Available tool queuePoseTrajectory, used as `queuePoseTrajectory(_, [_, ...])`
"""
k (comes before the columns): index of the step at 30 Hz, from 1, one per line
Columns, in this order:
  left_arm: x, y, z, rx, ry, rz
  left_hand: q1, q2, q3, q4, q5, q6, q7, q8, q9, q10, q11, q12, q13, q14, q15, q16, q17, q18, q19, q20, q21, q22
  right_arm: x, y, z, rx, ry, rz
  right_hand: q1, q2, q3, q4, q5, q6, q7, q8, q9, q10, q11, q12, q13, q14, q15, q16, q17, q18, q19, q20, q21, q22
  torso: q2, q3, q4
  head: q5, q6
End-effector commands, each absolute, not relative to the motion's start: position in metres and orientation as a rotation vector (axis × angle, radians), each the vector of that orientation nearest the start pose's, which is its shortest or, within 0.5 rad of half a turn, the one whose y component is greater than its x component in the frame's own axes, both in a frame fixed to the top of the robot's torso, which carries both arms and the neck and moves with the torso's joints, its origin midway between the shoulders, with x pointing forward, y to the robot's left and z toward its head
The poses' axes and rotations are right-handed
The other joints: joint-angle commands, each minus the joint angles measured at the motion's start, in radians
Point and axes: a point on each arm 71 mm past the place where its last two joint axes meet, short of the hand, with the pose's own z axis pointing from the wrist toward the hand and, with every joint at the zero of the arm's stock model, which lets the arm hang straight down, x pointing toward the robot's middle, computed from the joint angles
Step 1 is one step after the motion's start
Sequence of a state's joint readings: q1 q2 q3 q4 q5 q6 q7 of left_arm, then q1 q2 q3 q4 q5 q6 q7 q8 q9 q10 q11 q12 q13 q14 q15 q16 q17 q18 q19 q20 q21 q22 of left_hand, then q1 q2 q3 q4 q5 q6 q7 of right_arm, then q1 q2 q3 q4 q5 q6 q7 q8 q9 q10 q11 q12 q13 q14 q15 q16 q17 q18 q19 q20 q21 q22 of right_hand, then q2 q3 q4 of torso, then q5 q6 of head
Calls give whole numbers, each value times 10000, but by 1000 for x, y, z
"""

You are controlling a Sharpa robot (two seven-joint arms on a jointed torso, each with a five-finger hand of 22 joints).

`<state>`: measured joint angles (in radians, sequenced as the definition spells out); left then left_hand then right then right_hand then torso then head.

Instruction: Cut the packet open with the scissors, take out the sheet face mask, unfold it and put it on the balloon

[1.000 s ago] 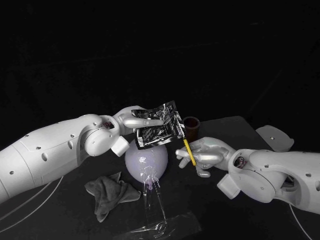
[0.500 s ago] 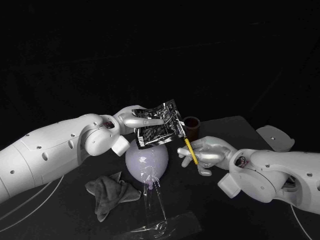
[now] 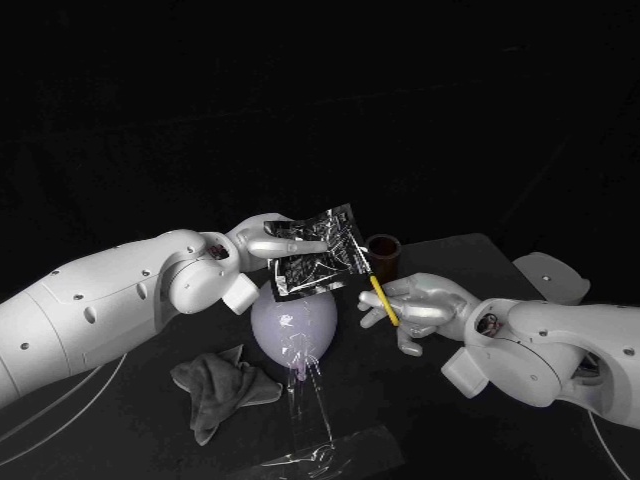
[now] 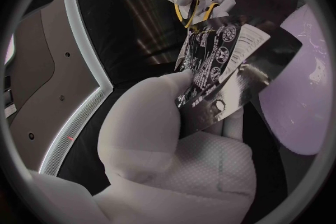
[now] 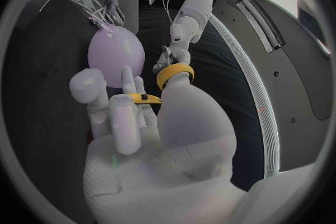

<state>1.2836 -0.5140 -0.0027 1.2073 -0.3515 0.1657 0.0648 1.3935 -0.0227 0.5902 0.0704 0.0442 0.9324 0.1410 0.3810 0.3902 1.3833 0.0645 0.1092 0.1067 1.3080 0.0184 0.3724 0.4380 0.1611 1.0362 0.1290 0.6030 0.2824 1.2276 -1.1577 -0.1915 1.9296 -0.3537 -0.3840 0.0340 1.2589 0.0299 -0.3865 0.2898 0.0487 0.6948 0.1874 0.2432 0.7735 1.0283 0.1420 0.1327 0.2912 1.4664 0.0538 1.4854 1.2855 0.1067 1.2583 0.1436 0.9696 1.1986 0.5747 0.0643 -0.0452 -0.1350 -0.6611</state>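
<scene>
Crumpled grey cloth [image 3: 216, 385] lies on the black surface [image 3: 392, 400] over on the left. The left robot hand [image 3: 270, 240] is pinching a shiny black-and-silver foil packet [image 3: 320, 252] up in the air, right above the pale lilac balloon [image 3: 294, 322]. Just right of that, the right robot hand [image 3: 418, 308] is clamped round the yellow-handled scissors [image 3: 382, 302], near the packet's lower corner.
</scene>
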Motion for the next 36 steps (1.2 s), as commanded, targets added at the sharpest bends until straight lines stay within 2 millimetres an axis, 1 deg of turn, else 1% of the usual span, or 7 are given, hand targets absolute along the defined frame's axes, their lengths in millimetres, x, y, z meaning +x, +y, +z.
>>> queuePoseTrajectory(1, [532,97,-158,-5312,20302,-16206,-35,103,-65,-1,35,43,-16,31,1430,48,13,61,7,18,-65,66,9,199,38,-46,35,16,381,-235,-200,9005,19107,12344,-72,-324,252,17,0,-87,353,-92,-67,-148,42,-85,-147,346,79,-34,-41,208,-58,103,-99,-64,4,6,-3,39,9])
queuePoseTrajectory(6, [531,97,-158,-5208,20332,-16193,-32,102,-66,-4,35,44,-18,31,1435,49,11,62,11,15,-67,74,17,199,38,-48,39,19,381,-235,-199,8891,19226,12399,-257,-546,677,21,0,-67,373,-126,-129,-173,73,-72,-339,327,105,-19,-56,233,-71,172,-92,-73,-5,11,-13,45,-3])
queuePoseTrajectory(19, [528,94,-157,-4919,20451,-16247,-29,101,-70,-7,35,45,-20,32,1444,52,9,66,18,12,-69,86,31,199,37,-50,45,23,386,-231,-194,8964,18975,12444,-347,-511,897,2,-6,145,309,-37,-137,60,8,80,-440,365,70,34,58,221,10,166,57,3,5,-4,4,-25,72])
queuePoseTrajectory(22, [527,93,-157,-4892,20466,-16263,-29,101,-70,-7,35,45,-20,32,1444,52,9,66,18,12,-69,86,31,199,37,-50,45,23,388,-230,-194,9105,18814,12382,-105,-198,905,-88,-5,835,-1,327,-57,975,-288,588,-347,472,-163,129,310,149,291,-1,517,266,3,-4,10,-53,78])
queuePoseTrajectory(26, [527,93,-157,-4863,20482,-16284,-28,100,-73,-8,35,46,-21,32,1449,53,8,68,21,10,-70,93,39,199,37,-51,49,25,390,-228,-194,9183,18710,12348,126,23,760,-140,-6,1334,-261,594,-18,1636,-536,932,-230,507,-395,142,355,110,416,-207,715,379,3,-5,4,-70,86])
queuePoseTrajectory(34, [527,94,-157,-4887,20459,-16260,-28,100,-73,-8,35,46,-21,32,1449,53,8,68,21,10,-70,93,39,199,37,-51,49,25,391,-227,-195,9216,18662,12246,366,311,404,-173,4,2041,-656,1029,138,2535,-902,1454,149,541,-733,134,372,66,548,-515,907,495,4,-1,-2,-76,94])
queuePoseTrajectory(36, [527,94,-157,-4899,20452,-16247,-28,100,-73,-8,35,46,-21,32,1449,53,8,68,21,10,-70,93,39,199,37,-51,49,25,391,-227,-195,9212,18660,12222,390,350,338,-173,-2,2094,-688,1079,173,2607,-954,1512,221,545,-760,131,374,60,559,-555,919,503,4,-2,-4,-79,96])
